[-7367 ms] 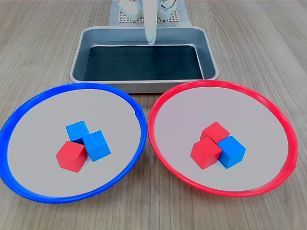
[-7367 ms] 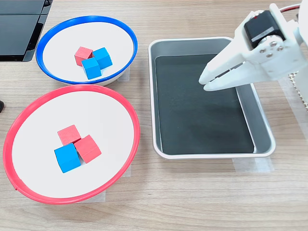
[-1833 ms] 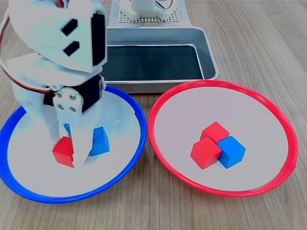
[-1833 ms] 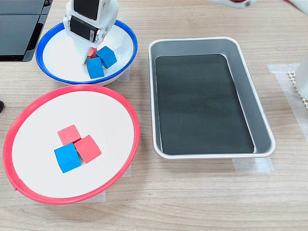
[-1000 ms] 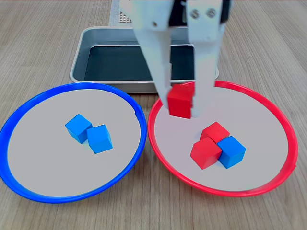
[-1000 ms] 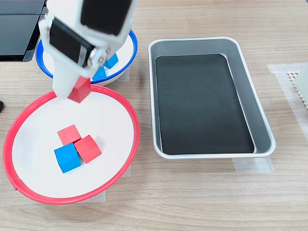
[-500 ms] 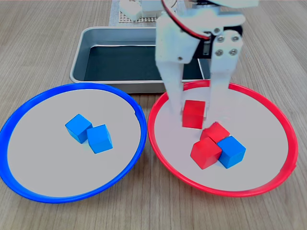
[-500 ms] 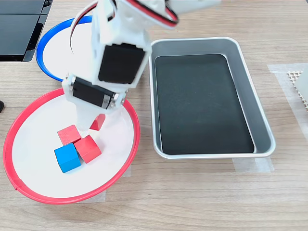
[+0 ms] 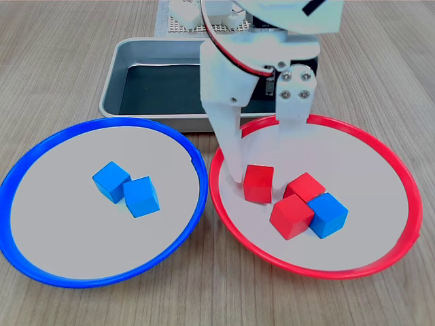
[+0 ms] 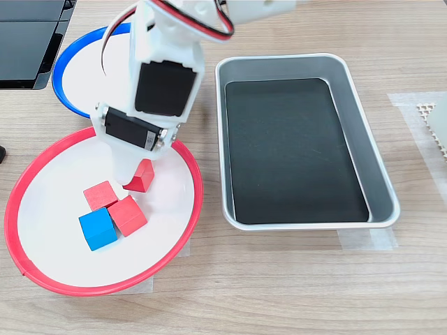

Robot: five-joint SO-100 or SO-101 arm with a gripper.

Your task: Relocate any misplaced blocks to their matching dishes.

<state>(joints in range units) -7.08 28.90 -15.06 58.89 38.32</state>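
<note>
My gripper (image 9: 259,182) reaches down into the red-rimmed dish (image 9: 367,170), shut on a red block (image 9: 258,184) that sits low on the dish floor. In the second exterior view the same block (image 10: 142,176) is tilted beside one white finger (image 10: 127,171); the other finger is hidden. To the first exterior view's right of it lie two red blocks (image 9: 304,186) (image 9: 291,217) and a blue block (image 9: 329,214), touching one another. The blue-rimmed dish (image 9: 61,224) holds two blue blocks (image 9: 111,180) (image 9: 141,196). In the second exterior view the arm covers most of the blue-rimmed dish (image 10: 80,73).
A rectangular metal tray (image 9: 114,102) with a dark bottom stands behind the dishes and has nothing in it. The arm's base sits on a white mesh pad (image 9: 178,24) past the tray. A black flat object (image 10: 28,35) lies at the second exterior view's top left.
The gripper has carried the red block from the blue-rimmed dish over the red-rimmed dish and lowered it to the dish floor beside the cluster.
</note>
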